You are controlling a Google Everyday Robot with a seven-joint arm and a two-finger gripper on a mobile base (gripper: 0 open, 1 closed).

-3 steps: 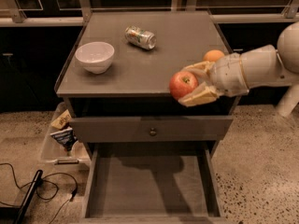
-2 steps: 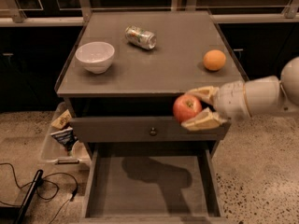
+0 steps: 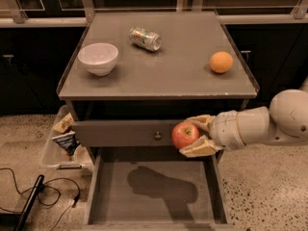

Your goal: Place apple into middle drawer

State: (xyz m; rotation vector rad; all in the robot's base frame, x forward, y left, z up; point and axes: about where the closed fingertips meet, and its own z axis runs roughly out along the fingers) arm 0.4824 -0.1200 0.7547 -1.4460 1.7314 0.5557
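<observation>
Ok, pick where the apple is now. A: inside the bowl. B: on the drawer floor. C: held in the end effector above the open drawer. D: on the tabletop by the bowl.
C: the end effector is shut on the apple, held in front of the knobbed drawer front, above the open middle drawer.
</observation>
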